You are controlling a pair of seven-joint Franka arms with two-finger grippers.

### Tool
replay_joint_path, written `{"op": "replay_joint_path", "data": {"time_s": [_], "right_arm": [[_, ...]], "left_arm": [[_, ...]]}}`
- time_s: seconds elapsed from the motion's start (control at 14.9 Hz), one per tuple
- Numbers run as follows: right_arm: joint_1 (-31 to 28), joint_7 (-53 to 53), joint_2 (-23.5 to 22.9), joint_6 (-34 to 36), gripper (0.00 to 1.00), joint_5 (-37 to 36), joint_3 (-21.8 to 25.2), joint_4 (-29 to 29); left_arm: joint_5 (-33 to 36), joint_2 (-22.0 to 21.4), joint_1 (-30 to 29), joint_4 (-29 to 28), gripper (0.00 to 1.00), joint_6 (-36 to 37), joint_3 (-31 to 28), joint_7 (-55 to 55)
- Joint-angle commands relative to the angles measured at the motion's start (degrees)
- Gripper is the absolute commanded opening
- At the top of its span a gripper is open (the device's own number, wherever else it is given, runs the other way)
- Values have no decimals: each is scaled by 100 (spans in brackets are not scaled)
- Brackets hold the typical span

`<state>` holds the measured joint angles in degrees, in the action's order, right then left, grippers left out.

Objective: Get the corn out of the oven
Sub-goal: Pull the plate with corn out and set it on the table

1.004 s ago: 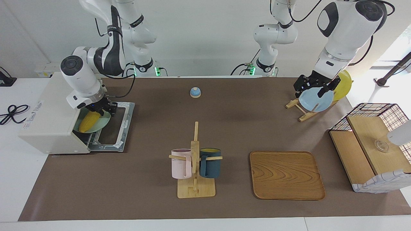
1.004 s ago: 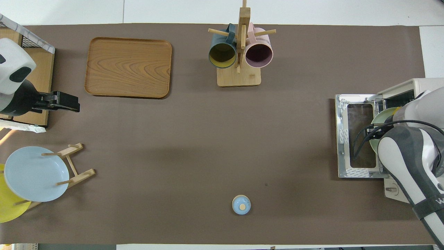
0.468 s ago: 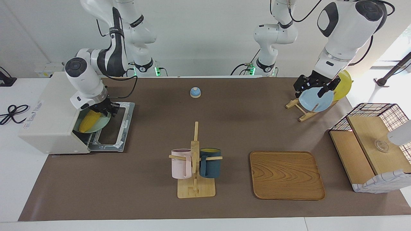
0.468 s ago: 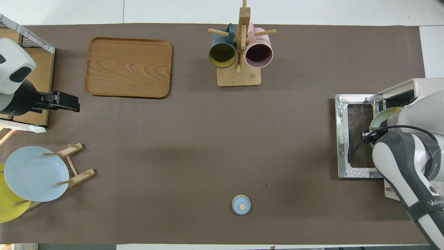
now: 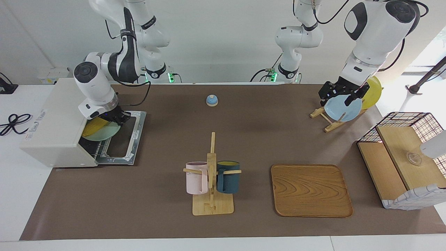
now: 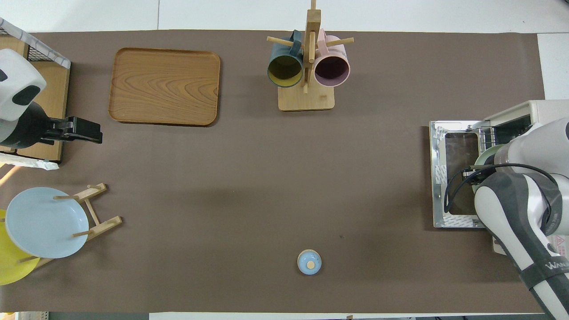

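While the oven (image 5: 52,129) stands at the right arm's end of the table (image 5: 156,209) with its glass door (image 5: 122,137) dropped flat onto the brown mat, the right end effector (image 5: 116,118) sits at the oven mouth, low over a pale green plate (image 5: 104,134) that rests on the wire rack. The corn (image 5: 91,126) lies on that plate, partly inside the cavity; only its yellow flank shows in the facing view, its upper end running under the right end effector. The fingers are drawn narrow at the plate's rim, and they appear closed on it, though the wrist housing covers the contact itself. In the overhead view the right arm (image 6: 524,200) hides the corn entirely; only a sliver of the plate rim (image 6: 484,153) shows there.

The left end effector (image 5: 343,94) hangs between the wooden tray and the blue plate (image 5: 343,108) in the wooden plate rack (image 5: 327,120) at the left arm's end of the table, its fingers spread wide and holding nothing. A yellow plate (image 5: 373,91) stands in the same rack.

Elsewhere on the table: a mug stand (image 5: 212,195) carrying a pink mug (image 5: 196,177) and a dark blue mug (image 5: 228,177), a wooden tray (image 5: 311,190) beside it, and a small blue bell (image 5: 212,100) nearer to the robots.
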<state>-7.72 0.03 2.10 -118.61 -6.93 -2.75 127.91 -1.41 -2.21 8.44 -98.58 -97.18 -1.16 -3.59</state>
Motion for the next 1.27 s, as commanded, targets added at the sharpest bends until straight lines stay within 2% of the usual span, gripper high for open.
{"op": "replay_joint_path", "data": {"time_s": [0.0,0.54,0.74,0.94,1.07,1.2], "right_arm": [[349,15,-25,451,0,-168,-33,-299],[1896,1507,-525,1911,0,-379,-50,-1706],[2519,2104,-911,2245,0,-292,-59,-2329],[3100,2851,-1255,2264,0,-265,-85,-2779],[3521,3536,-1745,2368,0,-265,-94,-3252],[3961,4221,-2456,2570,0,-256,-94,-4050]], "left_arm": [[97,-69,-71,-47,100,-3,45,25],[97,-69,-71,-38,100,-12,45,25],[97,-69,-71,-47,100,-12,45,25],[97,-69,-71,-38,100,-12,45,25],[97,-69,-71,-38,100,-12,45,25],[97,-69,-71,-38,100,-12,45,25]]}}
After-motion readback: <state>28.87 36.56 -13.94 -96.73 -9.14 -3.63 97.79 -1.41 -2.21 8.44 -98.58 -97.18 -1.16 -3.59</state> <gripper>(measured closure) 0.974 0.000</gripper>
